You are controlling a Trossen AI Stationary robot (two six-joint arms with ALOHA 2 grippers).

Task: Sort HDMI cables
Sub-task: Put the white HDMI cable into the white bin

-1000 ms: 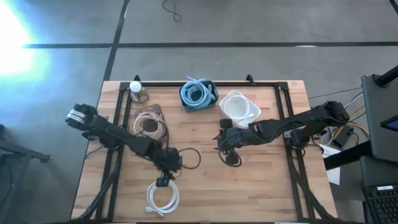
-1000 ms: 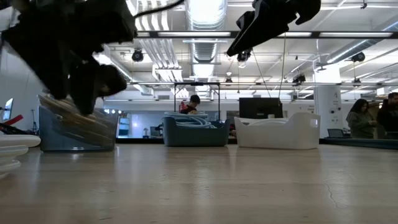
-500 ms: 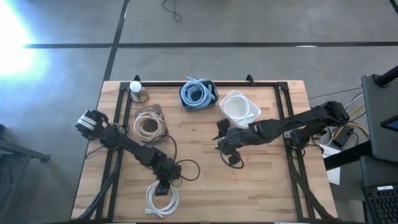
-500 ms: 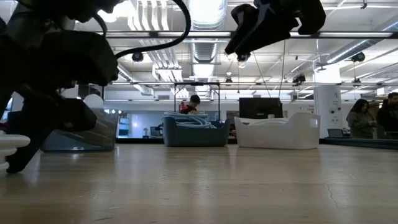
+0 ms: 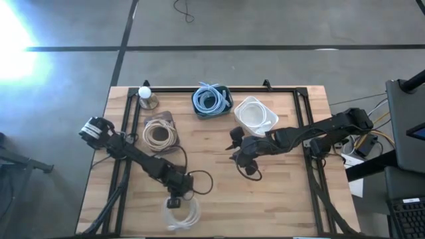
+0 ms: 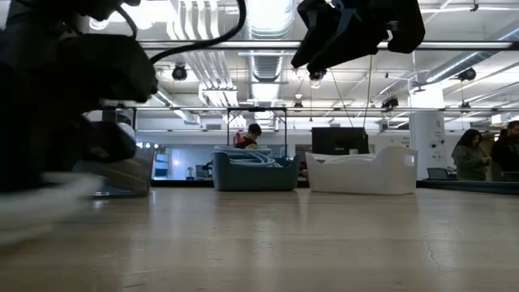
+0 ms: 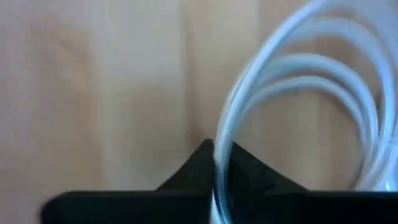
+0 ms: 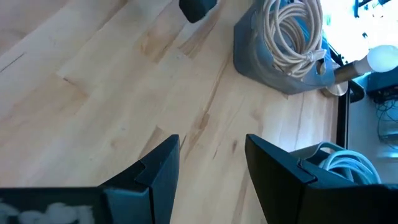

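Observation:
A white HDMI cable coil (image 5: 180, 214) lies near the table's near edge, left of centre, and shows blurred. My left gripper (image 5: 174, 200) is at its far side, shut on a strand (image 7: 216, 149). My right gripper (image 5: 241, 157) hangs open and empty above the table's middle, and its two fingers stand apart in the right wrist view (image 8: 208, 168). A beige coil (image 5: 159, 135) lies in a grey bin. Light blue coils (image 5: 210, 99) lie in a dark blue bin. My left gripper pinches one strand of the white coil (image 7: 219, 171) between its two fingers, at the coil's far edge. The fingers come from above, slanting toward the near edge. The rest of the coil (image 7: 311, 93) spreads out beyond the fingertips, low over the wood.
The grey bin (image 5: 161, 121), the blue bin (image 5: 226, 99) and a white bin (image 5: 255, 114) stand along the far half. A white ball on a stand (image 5: 145, 93) is at the far left corner. Bare wood lies between the arms and on the near right.
My left gripper has gone toward the table's near edge, down onto the white coil. The coil, still before, now shows blurred and has shifted a little toward the right.

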